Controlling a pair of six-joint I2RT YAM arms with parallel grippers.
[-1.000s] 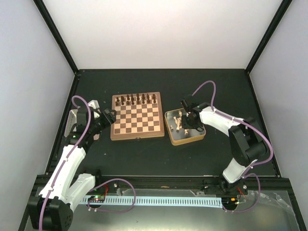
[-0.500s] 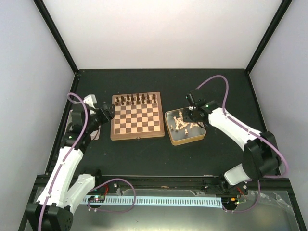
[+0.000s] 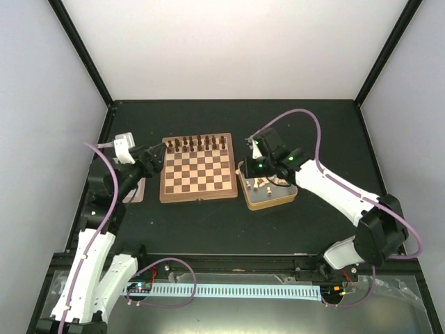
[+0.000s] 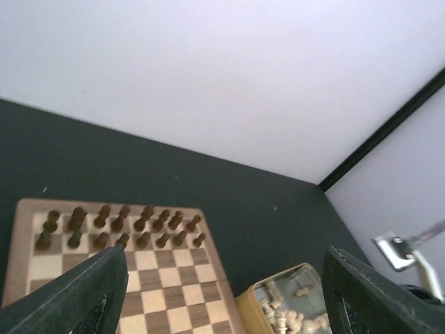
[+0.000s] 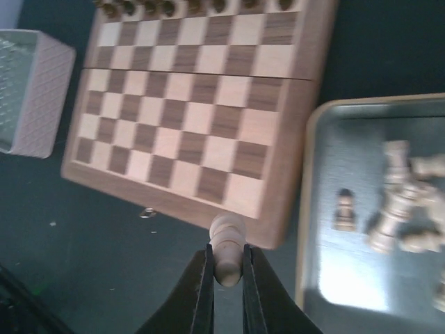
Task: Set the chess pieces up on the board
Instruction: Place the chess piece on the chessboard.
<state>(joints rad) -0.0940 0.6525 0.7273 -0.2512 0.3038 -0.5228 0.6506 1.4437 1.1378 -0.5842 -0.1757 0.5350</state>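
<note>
1. Now the right gripper [image 5: 227, 256] pinches one pale chess piece [image 5: 227, 236] by the board's [image 5: 195, 111] edge.
2. Left gripper [image 4: 224, 268] hangs with jaws wide apart.
3. Other pale pieces [image 5: 400, 209] lie in the tin [image 5: 327, 156].

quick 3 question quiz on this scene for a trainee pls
1. True or false: the right gripper holds a pale piece.
2. The dark pieces stand on the board's: A near rows, B far rows, C middle rows.
3. Fill in: the loose pale pieces lie in the ___.
Key: 1 true; 2 B; 3 tin.
</note>
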